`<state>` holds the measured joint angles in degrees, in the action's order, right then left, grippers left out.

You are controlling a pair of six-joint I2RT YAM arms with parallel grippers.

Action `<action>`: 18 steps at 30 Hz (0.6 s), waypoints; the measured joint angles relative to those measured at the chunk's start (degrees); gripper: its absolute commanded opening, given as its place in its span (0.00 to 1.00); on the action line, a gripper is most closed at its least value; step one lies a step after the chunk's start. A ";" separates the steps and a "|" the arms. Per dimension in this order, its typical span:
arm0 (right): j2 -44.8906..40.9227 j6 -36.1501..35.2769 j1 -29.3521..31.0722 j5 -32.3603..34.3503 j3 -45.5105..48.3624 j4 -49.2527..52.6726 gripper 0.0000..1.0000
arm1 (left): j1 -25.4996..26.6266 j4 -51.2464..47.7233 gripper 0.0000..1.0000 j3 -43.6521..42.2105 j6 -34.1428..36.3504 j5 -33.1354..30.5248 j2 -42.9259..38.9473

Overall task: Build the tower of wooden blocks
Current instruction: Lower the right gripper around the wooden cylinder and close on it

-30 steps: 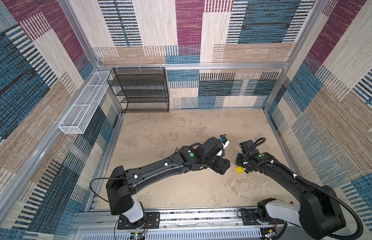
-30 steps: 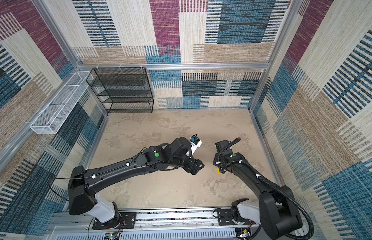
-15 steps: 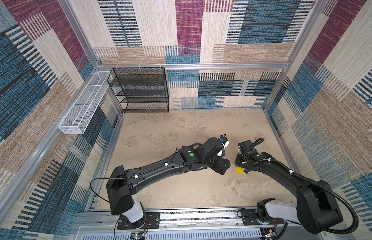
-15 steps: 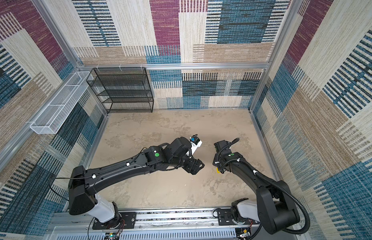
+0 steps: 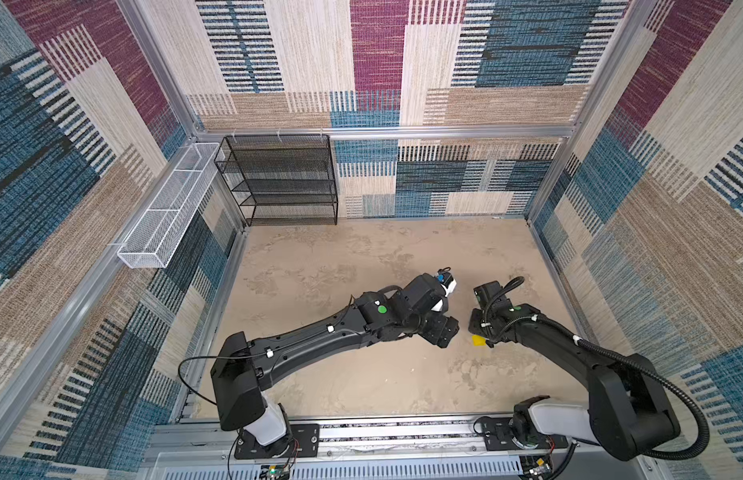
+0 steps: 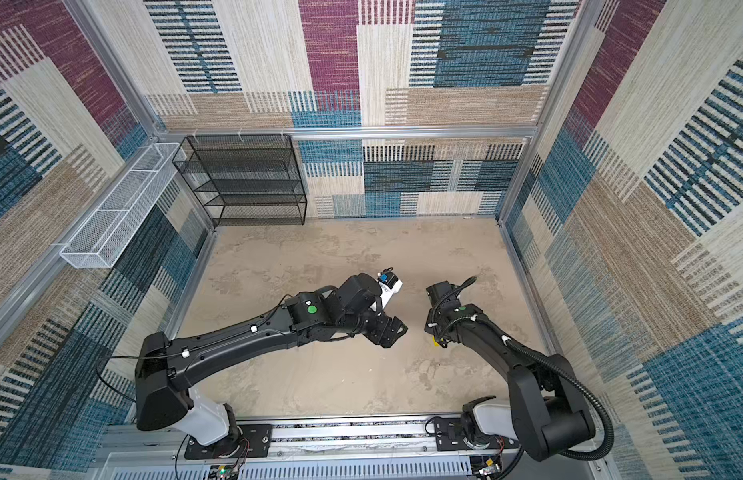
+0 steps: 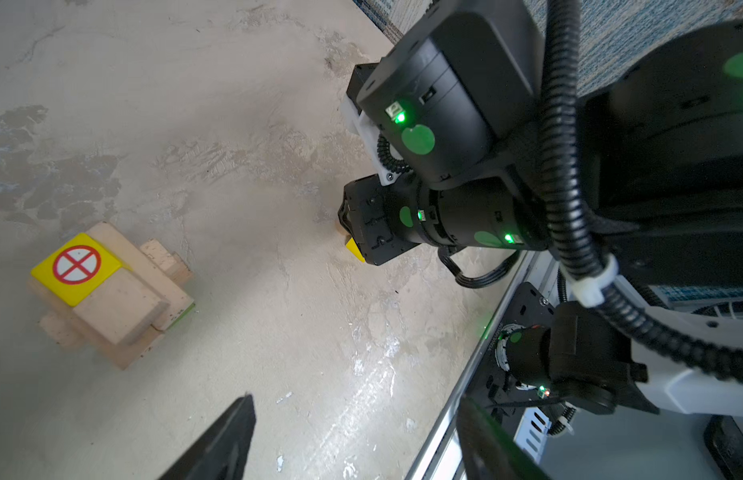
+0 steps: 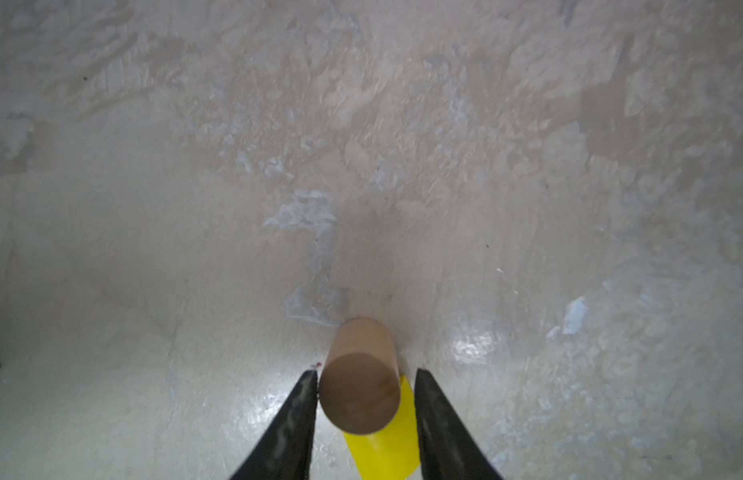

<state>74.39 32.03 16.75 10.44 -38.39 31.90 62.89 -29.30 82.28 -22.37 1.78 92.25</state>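
Patchwork carpet walls (image 5: 278, 62) box in a mottled sandy tabletop (image 5: 361, 257), where both arms meet near the front right. The right gripper (image 8: 365, 374) points down with its jaws set narrowly astride the tan round piece (image 8: 359, 395). One finger (image 8: 303, 399) sits at the piece's side, while a sliver of the yellow piece (image 8: 382, 453) shows between the piece and the other finger, so I cannot tell whether the pinch is made. The yellow piece lies right against the round one, though whether it is under or behind it is unclear. In a top view only a yellow corner (image 5: 478, 340) peeks out beside that wrist. The left gripper (image 7: 361, 449) hangs wide and empty, well apart from the tower (image 7: 107, 295). Its wrist view shows tan bricks (image 7: 120, 311) laid crosswise, a red-marked yellow cube (image 7: 76, 268) on top and a green edge (image 7: 182, 316) underneath. The top views hide the tower under the left arm. The step in hand looks like picking up the round piece. To do it well, centre the jaws so both pads meet the curved sides evenly, close gently so it does not squirt out, and lift straight up clear of the yellow piece. Then carry it across to the bare brick beside the cube, keep the left arm out of the path, and let go only once it rests flat.
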 measured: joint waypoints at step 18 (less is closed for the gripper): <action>1.33 -1.51 0.00 -0.98 -0.02 -1.16 0.33 | 0.00 0.00 0.81 0.11 0.00 -0.17 0.39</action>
<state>75.72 30.52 16.75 9.45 -38.41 30.74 62.89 -29.30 82.39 -22.37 1.61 92.64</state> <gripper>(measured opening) 0.339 0.808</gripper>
